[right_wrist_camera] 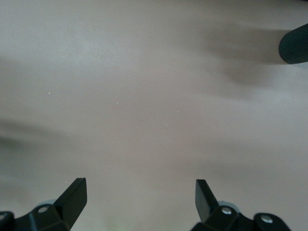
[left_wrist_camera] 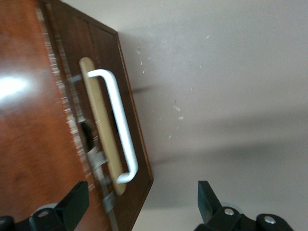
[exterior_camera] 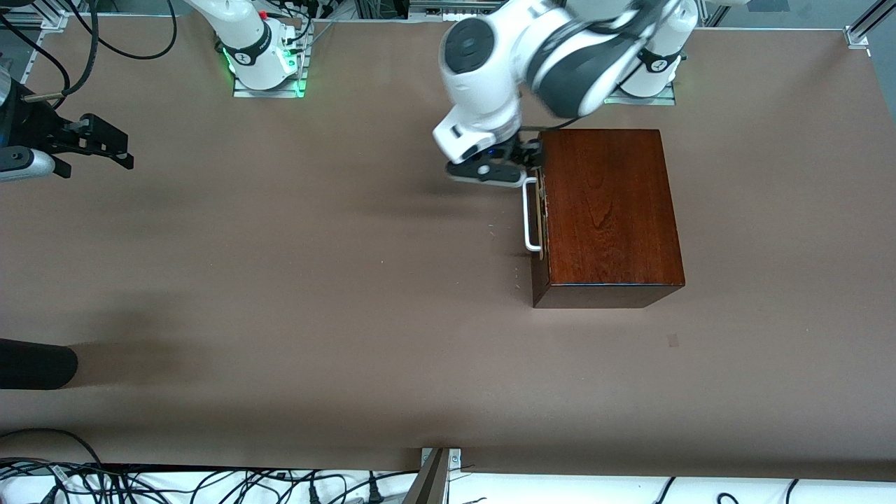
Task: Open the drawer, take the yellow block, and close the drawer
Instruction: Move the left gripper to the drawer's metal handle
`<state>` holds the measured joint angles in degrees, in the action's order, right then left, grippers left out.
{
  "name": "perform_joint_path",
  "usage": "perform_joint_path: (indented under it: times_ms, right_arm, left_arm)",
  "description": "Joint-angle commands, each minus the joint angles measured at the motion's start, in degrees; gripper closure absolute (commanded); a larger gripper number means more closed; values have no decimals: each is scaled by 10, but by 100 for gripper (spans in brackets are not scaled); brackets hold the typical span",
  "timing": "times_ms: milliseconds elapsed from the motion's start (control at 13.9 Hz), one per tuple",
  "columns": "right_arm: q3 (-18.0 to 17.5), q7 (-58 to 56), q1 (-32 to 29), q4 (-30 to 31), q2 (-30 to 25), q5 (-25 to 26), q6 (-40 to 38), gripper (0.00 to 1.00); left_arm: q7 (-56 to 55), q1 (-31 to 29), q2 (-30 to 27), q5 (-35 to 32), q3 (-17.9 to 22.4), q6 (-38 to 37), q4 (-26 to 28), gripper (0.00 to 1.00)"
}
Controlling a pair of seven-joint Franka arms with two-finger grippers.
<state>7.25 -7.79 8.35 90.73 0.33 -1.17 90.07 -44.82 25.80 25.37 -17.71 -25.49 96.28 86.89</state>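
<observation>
A glossy dark mahogany box stands toward the left arm's end of the table. Its drawer looks pushed in, with the white bar handle facing the right arm's end. My left gripper hangs open over the box's corner by the handle's end nearest the arm bases. One finger is over the box top and the other is over bare table; nothing is between them. My right gripper waits open over bare table at the right arm's end. The yellow block is hidden.
A black rounded object juts in at the right arm's end, nearer the front camera. Cables lie along the table edge closest to the camera. The two arm bases stand at the farthest edge.
</observation>
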Motion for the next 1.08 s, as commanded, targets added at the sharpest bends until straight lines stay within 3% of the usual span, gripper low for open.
perform_joint_path:
  times_ms: [0,288,504,791,1007]
  right_arm:
    - [-2,5,-3,-10,3,1,-5,0]
    - [-2,5,-4,-10,3,1,-5,0]
    - [-2,5,-3,-10,3,1,-5,0]
    - [-2,5,-3,-9,3,1,-5,0]
    - [-2,5,-3,-10,3,1,-5,0]
  left_arm:
    - [-108,9,38,-62,3,14,-18,0]
    - [-136,-12,49,-112,13,57,43,0]
    - [-142,-31,49,-116,12,78,56,0]
    - [-142,-51,49,-129,14,170,118,0]
    - [-147,-48,49,-130,13,174,121,0]
